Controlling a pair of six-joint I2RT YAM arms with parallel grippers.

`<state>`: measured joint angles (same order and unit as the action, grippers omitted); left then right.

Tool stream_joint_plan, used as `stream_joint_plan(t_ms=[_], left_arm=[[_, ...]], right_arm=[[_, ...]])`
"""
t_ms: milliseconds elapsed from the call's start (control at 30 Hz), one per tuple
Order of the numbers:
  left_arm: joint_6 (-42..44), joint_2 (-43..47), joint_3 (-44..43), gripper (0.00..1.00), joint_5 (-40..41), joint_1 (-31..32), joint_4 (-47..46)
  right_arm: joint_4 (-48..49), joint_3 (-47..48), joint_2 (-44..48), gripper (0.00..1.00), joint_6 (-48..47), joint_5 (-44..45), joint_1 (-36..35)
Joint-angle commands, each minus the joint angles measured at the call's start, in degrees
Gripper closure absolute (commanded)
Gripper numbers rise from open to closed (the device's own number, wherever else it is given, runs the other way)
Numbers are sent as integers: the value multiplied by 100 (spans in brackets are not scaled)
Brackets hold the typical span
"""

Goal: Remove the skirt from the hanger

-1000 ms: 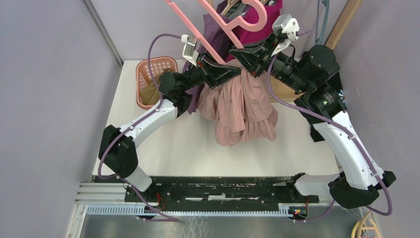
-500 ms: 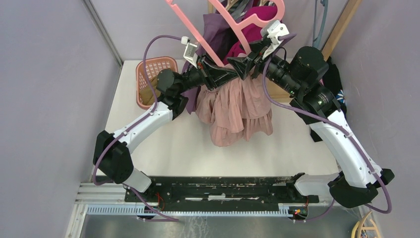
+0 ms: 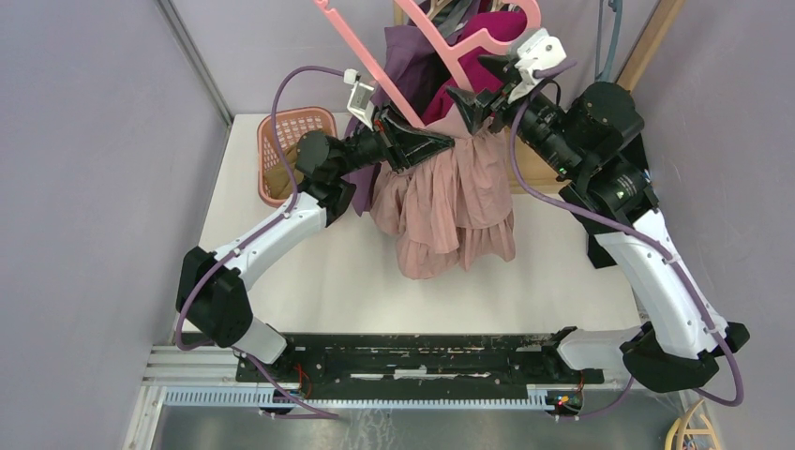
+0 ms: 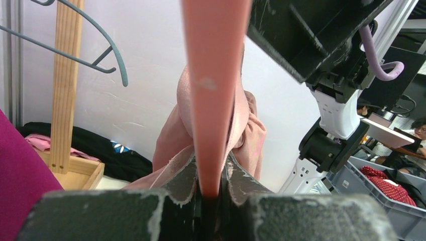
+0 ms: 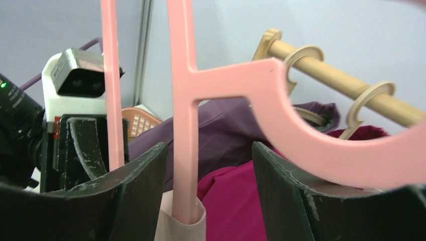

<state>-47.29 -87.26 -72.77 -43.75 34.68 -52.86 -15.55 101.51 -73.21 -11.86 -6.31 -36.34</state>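
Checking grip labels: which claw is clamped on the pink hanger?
The left claw, shut on a bar of the pink hanger by the skirt; the right claw stands open around another bar, gripping nothing.

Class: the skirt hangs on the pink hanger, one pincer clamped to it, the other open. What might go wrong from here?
The right pincer stands open around the hanger; closing there, it may grab that, not the skirt.
Skirt cloth lies against the left pincer where it clamps the hanger; pulling may snag it.
A magenta garment hangs close behind and could get caught.
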Motion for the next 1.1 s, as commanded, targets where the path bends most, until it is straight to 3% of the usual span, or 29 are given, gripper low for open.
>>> stream_joint_plan(t_ms=[0,633,933,1067], left_arm=[[-94,175,-103,97,-28,-32,-496],[-131,278,-53,97,-167,-34,-454],[-132,293,53,97,-178,-27,-463],[-132,299,68,97,-187,-31,-462]], right_arm=[[393,399,35,33,-308,228,-23],[941,295,-287,38,594,-305,-24],[931,376,-368,62,641,-329,-24],[920,365,-351,91,645,-299,-27]])
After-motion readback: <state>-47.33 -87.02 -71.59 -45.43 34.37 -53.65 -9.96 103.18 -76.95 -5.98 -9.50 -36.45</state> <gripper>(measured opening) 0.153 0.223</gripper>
